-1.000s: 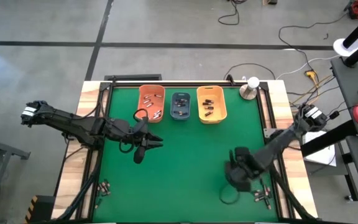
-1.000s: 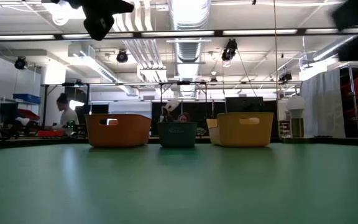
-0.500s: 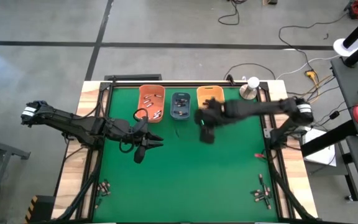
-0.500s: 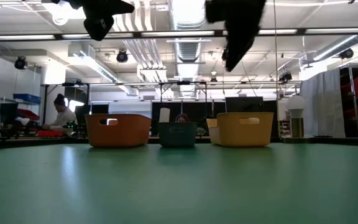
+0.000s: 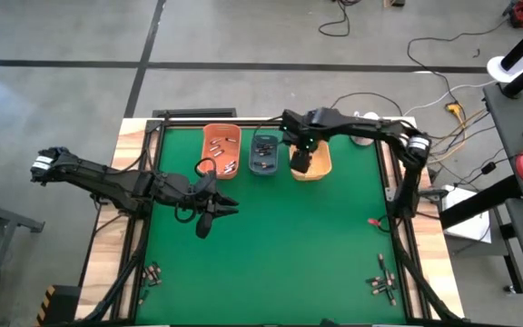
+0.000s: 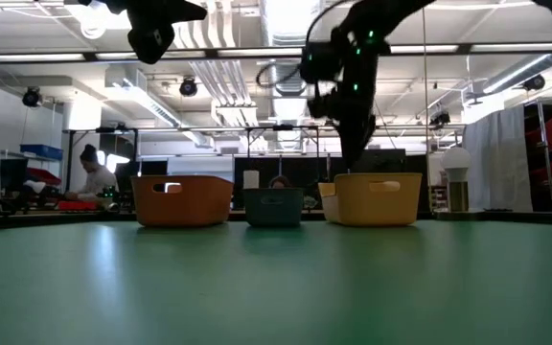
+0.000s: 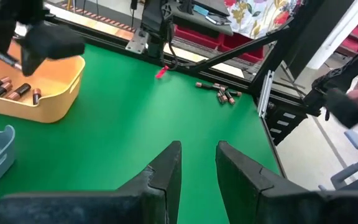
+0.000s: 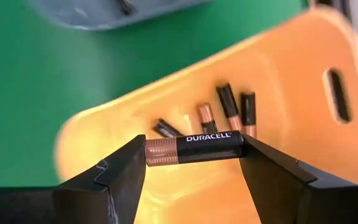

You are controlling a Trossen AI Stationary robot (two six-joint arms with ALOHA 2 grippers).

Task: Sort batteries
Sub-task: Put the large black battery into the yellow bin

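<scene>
High view — right claw (image 5: 301, 163), battery (image 8: 193, 148), yellow bin (image 5: 320, 167)

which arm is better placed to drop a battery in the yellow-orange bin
Right. The right gripper holds a battery directly above the yellow-orange bin; the left gripper hovers open, empty, over mid-table.

Right gripper (image 8: 193, 149): raised, arm stretched forward, fingers clamped end to end on a load. Left gripper (image 7: 197, 163): raised, fingers slightly parted.
</scene>
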